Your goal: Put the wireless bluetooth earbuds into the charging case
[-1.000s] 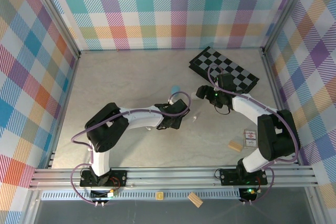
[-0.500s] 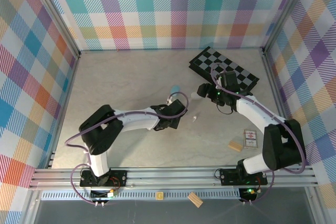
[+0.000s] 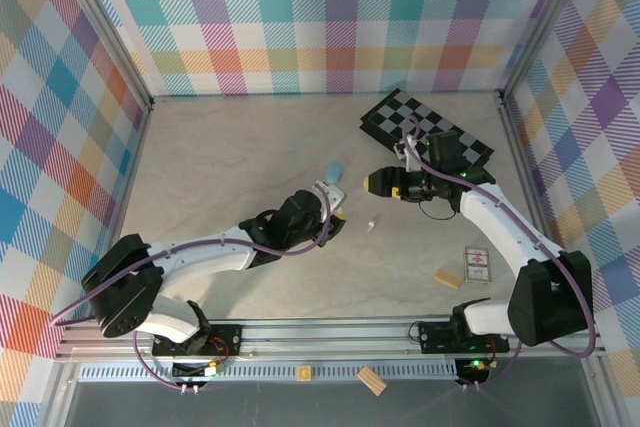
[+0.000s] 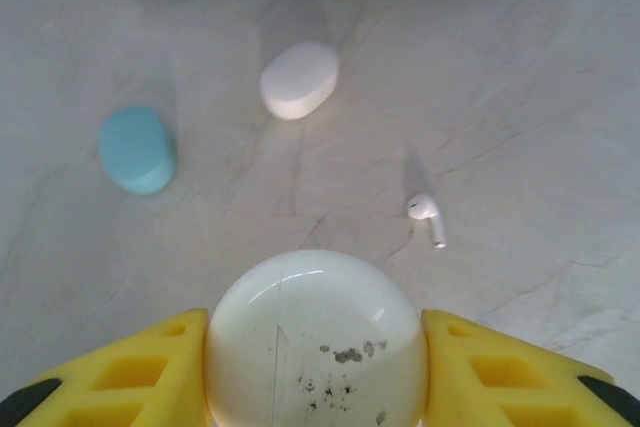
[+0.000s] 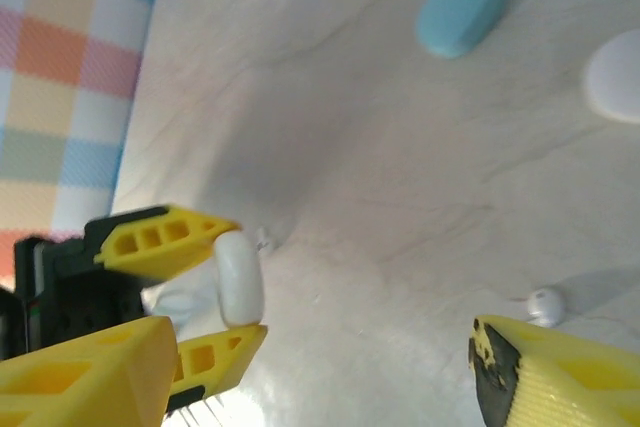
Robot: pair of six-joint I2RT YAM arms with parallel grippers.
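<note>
My left gripper is shut on a white oval charging case; both yellow pads press its sides. In the top view this gripper hangs mid-table. A white earbud with a short stem lies on the table just ahead and to the right of it, the earbud sitting between the two arms. A second white case and a light blue case lie farther off. My right gripper points left, open and empty. Its wrist view shows the held case and the earbud.
A black-and-white checkerboard lies at the back right. A card box and a tan wooden block sit near the right arm's base. Another block rests below the front rail. Plaid walls enclose the table.
My left arm has risen higher and its jaws have narrowed onto the white case. The right gripper has swung to point left, toward the left gripper.
</note>
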